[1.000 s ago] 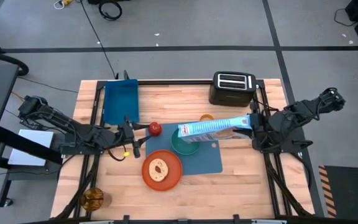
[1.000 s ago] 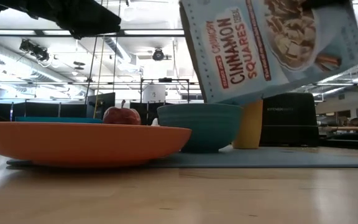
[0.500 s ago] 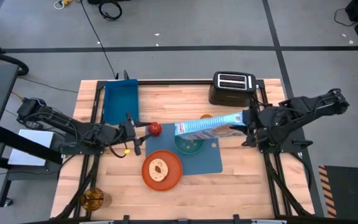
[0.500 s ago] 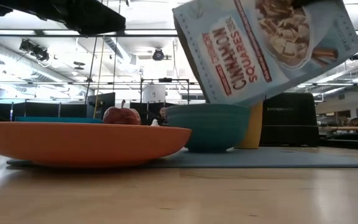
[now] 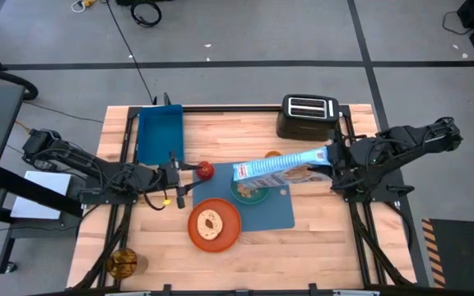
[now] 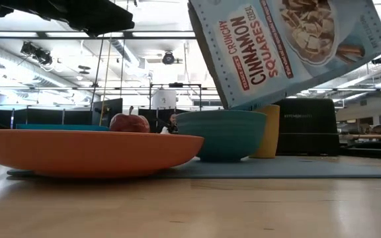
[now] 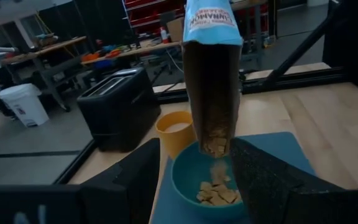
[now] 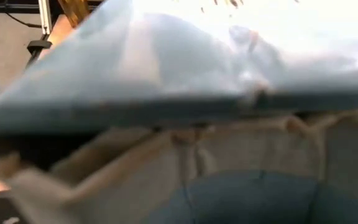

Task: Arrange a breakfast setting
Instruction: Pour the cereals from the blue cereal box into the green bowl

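Observation:
My right gripper [image 5: 329, 160] is shut on the blue cereal bag [image 5: 280, 167], which slants above the teal bowl [image 5: 249, 191]. The bag's open mouth [image 7: 214, 140] points down and cereal pieces fall into the bowl [image 7: 210, 182]. The bowl stands on the blue placemat [image 5: 271, 212], with the orange cup [image 7: 176, 130] behind it. The orange plate [image 5: 215, 224] carries the round bread piece [image 5: 212, 223]. The red apple [image 5: 206, 169] lies on the placemat. My left gripper [image 5: 177, 174] is open and empty beside the apple. I see no spoon. My right gripper holds the bag's closed end [image 5: 321, 157], coming slanted downward from the table's right side, with the fingers along the bag's length. The bag is lifted clear and tilted, its mouth lower than the held end and above the bowl. The bag hides the fingers in the right wrist view.
A black toaster [image 5: 309, 117] stands at the far right. A deep blue bin [image 5: 160, 134] sits at the far left. An amber object [image 5: 123, 263] lies at the near left corner. Bare wood lies along the near edge [image 5: 303, 255].
My right gripper has tipped the cereal bag further and shifted it slightly above the bowl. Cereal has poured out: the bowl, plain teal inside a second ago, now holds a heap of pieces.

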Robot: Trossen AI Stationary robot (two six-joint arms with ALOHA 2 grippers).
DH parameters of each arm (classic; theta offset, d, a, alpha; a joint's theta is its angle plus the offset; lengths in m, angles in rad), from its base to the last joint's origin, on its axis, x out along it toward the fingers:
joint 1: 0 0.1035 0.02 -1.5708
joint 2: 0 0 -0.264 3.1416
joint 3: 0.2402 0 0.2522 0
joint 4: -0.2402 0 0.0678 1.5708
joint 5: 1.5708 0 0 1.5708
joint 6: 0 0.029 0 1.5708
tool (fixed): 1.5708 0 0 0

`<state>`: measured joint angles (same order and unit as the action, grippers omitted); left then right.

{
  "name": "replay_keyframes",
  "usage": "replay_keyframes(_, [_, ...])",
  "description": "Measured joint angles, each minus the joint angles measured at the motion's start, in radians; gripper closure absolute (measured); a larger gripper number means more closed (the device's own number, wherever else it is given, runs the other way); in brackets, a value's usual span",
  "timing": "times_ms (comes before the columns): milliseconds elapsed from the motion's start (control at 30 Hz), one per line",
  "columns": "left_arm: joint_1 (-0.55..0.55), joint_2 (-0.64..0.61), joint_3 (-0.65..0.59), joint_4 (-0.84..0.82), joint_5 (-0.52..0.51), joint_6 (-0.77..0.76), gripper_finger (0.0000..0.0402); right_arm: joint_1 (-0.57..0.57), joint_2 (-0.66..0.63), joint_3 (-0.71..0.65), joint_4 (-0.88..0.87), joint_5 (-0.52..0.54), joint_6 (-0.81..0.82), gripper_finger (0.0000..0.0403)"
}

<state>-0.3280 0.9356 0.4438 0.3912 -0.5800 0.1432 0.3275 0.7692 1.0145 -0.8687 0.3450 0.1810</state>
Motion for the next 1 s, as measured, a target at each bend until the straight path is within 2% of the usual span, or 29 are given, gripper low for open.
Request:
replay_keyframes(367, [0.001, 0.000, 0.000, 0.000, 0.000, 0.001, 0.0200, 0.000, 0.003, -0.001, 0.001, -0.043, 0.022, 0.0280])
replay_keyframes(667, [0.024, 0.000, 0.000, 0.006, 0.019, 0.000, 0.0200, -0.024, 0.054, 0.000, 0.007, -0.077, 0.031, 0.0280])
replay_keyframes(1000, [0.024, 0.000, 0.000, 0.018, 0.049, -0.001, 0.0200, -0.031, 0.148, 0.118, -0.045, -0.080, 0.010, 0.0280])
